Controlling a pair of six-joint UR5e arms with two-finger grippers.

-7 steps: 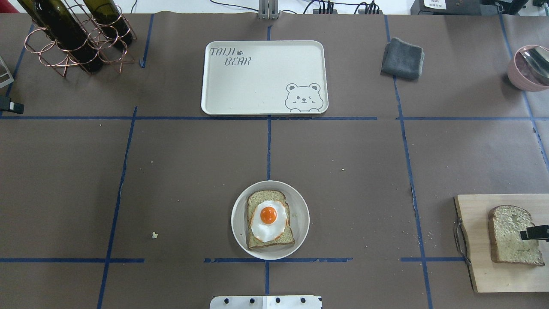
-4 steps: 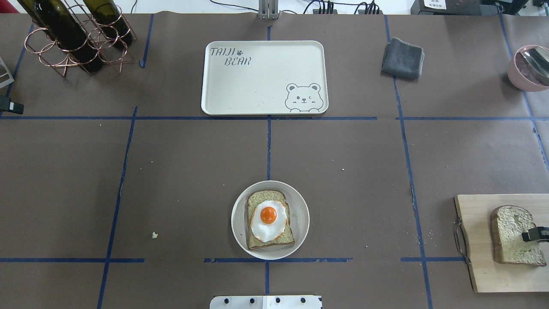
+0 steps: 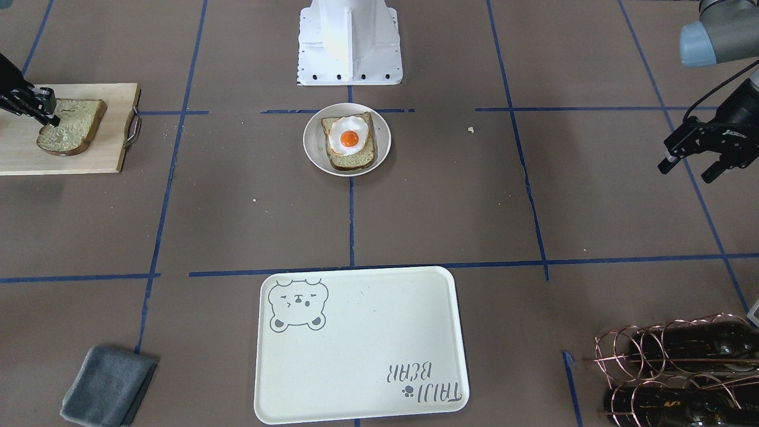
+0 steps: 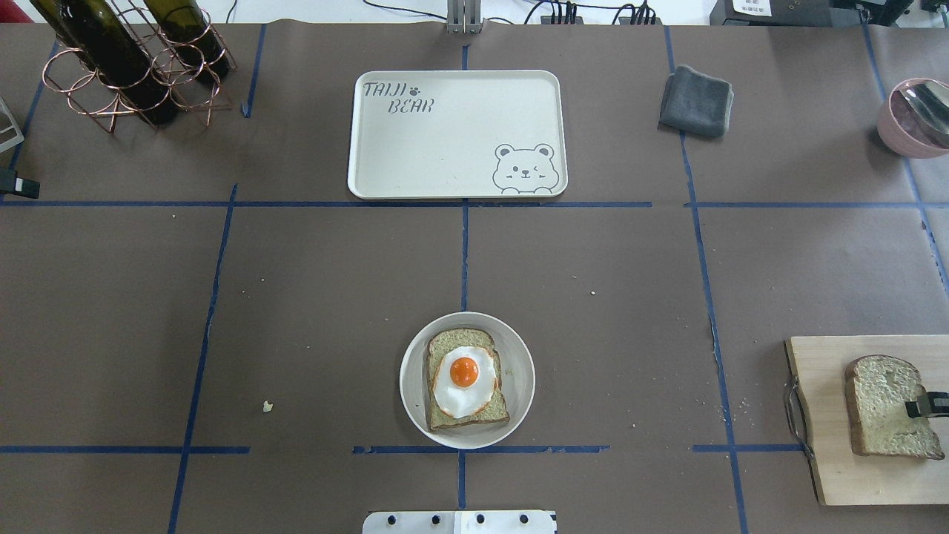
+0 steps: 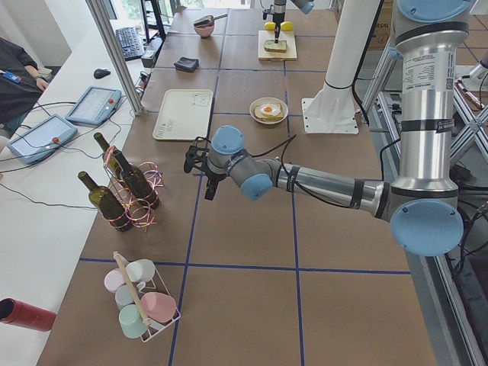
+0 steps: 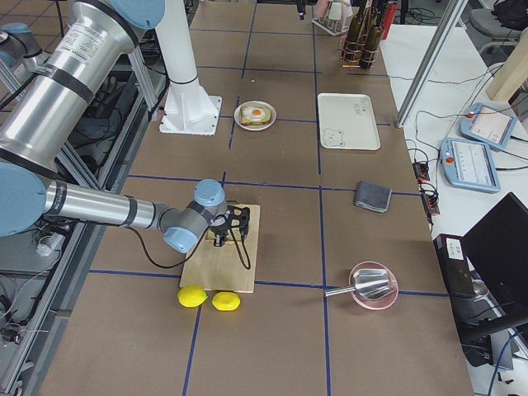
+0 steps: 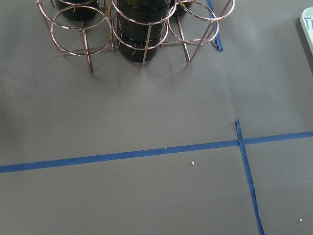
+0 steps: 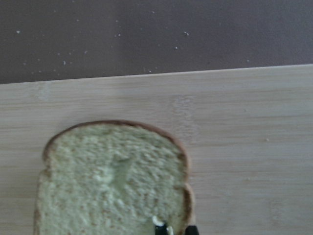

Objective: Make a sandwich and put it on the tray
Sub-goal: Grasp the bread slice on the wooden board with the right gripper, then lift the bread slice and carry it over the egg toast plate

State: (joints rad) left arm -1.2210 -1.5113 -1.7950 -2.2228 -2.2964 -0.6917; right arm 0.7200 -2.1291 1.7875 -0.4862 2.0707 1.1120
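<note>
Overhead exterior shows the plate [image 4: 519,356] at mid-tabletop [image 4: 311,297], just ahead of the robot's base. It carries the half-built sandwich: 1 slice [image 4: 460,337] lying flat with the egg [image 4: 464,380] centred on it, yolk up. Building there makes sense, I judge, since both arms can reach the plate.

The 2nd slice [image 4: 882,404] lies well apart from the plate, to the robot's right, on the board [image 4: 823,415]. The right hand [image 4: 919,406] is at that slice's outer edge. The right wrist-mounted view shows its 2 fingertips [image 8: 190,230] nearly together with the crust between them, so it looks pinched onto the rim and not the soft middle. A grip on the crust leaves the slice's face free to come down on the egg. The slice is not off the board yet.

The tray [image 4: 460,133] lies beyond the plate, on the side away from the base, with nothing on it. It is the sandwich's last stop, so it waits bare.

The left hand [image 3: 688,168] hangs above the tabletop, well apart from the plate on the robot's left, nearer the bottle rack [image 4: 118,74]. Its jaws are spread and hold nothing. I judge it is parked out of the right arm's way.
</note>
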